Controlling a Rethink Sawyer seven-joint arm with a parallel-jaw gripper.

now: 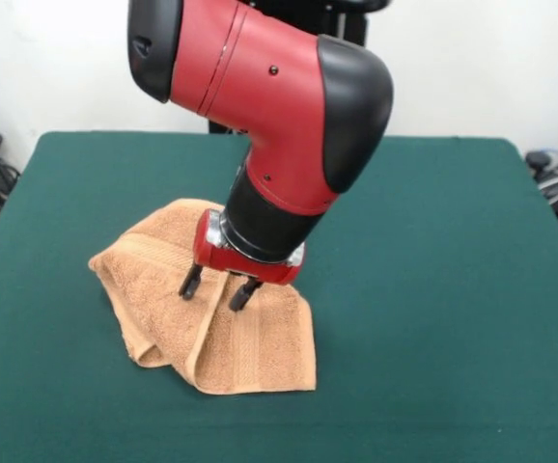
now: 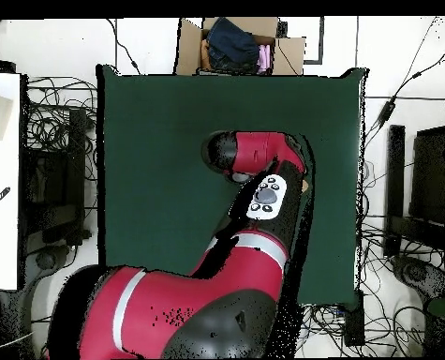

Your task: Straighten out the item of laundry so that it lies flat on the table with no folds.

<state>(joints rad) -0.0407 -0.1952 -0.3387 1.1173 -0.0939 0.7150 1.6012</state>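
Two parted fingers of the gripper (image 1: 218, 287) press down onto the crumpled towel (image 1: 231, 338) directly beneath.

From overhead the arm (image 2: 254, 202) covers the hand and nearly all of the towel, while in the front view the arm's upper part (toward the pedestal) runs off the top edge.

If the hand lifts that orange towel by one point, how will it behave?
Probably floppy: the towel lies crumpled in soft overlapping folds on the table, so it should drape and hang from a pinch. Its looped terry surface suggests good grip, unlikely to slip. The hand appears open above it; pushing would likely bunch it rather than slide it.
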